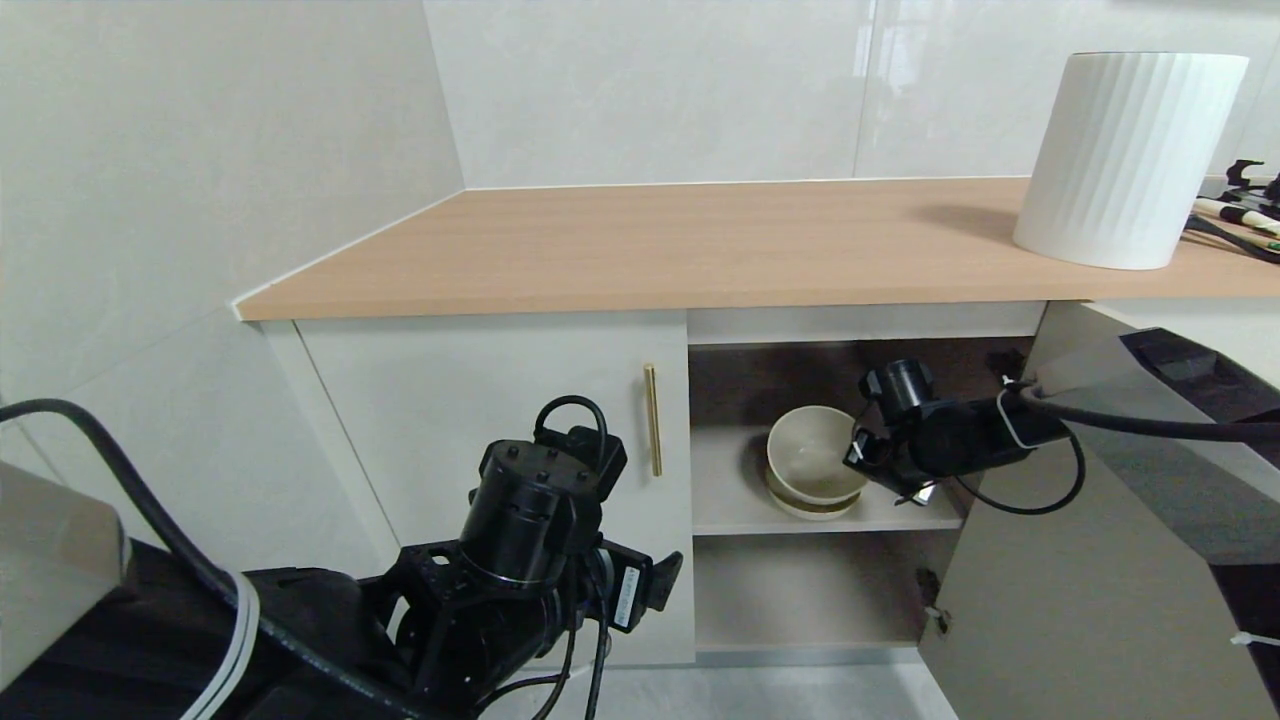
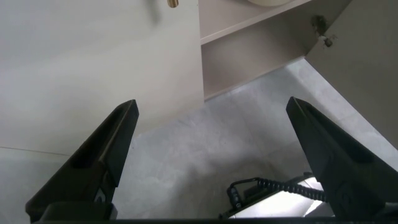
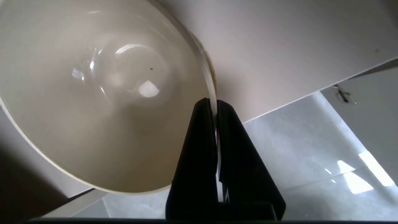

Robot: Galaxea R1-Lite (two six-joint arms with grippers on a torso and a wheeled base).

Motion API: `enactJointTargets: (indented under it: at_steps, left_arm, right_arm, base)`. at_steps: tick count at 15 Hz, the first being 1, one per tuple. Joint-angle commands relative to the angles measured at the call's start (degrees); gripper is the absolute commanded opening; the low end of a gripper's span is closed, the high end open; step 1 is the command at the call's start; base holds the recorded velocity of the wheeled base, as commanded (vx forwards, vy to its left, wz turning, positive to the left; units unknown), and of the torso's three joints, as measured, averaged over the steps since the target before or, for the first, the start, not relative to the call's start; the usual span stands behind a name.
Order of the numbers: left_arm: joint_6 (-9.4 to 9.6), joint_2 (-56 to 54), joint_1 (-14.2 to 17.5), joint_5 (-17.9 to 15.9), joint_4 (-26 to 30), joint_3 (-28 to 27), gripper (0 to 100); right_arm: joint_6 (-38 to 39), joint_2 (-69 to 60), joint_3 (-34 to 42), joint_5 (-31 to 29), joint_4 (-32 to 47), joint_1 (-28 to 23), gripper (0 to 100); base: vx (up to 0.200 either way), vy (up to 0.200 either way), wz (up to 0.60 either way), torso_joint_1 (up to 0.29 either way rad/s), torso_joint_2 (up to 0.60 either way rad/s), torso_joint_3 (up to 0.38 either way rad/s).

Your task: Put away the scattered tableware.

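The right gripper point(image 1: 862, 455) was pressed together on the rim of the pale bowl point(image 1: 808, 455), pinching its edge between both fingers point(image 3: 200, 143). The bowl stood tilted on its side on the upper shelf point(image 1: 730, 505) of the open cupboard, resting on what looked like a shallow dish point(image 1: 815, 508). The open door point(image 1: 1050, 590) hung just beside the arm. On the countertop point(image 1: 640, 250) above stood a white ribbed container point(image 1: 1125, 160). The left gripper point(image 2: 211, 106) hung spread wide, low before the closed door point(image 1: 480, 400).

Let go at that tilt, I'd guess the bowl could rock, clatter against the dish or slide toward the shelf's front edge. I could read no writing anywhere.
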Motion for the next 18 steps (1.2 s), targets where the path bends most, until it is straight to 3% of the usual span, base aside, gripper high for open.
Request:
enactJointTargets:
  at_steps: [1,8,9,18]
  left_arm:
    - [-0.01,-0.1,0.0,0.0,0.0,0.0,100]
    - [-0.01,-0.1,0.0,0.0,0.0,0.0,100]
    - [-0.01,-0.1,0.0,0.0,0.0,0.0,100]
    - [-0.27,-0.3,0.2,0.0,0.0,0.0,100]
  right_arm:
    - [0.0,0.5,-0.6,0.0,0.0,0.1,0]
    - [-0.1,0.5,-0.6,0.0,0.1,0.1,0]
    - [-0.1,0.5,-0.6,0.0,0.1,0.4,100]
    - [0.0,-0.4,0.4,0.0,0.4,1.4,100]
  base:
    - [0.0,0.0,0.0,0.0,0.0,0.0]
    - [0.0,0.0,0.0,0.0,0.0,0.0]
    - [0.0,0.0,0.0,0.0,0.0,0.0]
    - [0.0,0.0,0.0,0.0,0.0,0.0]
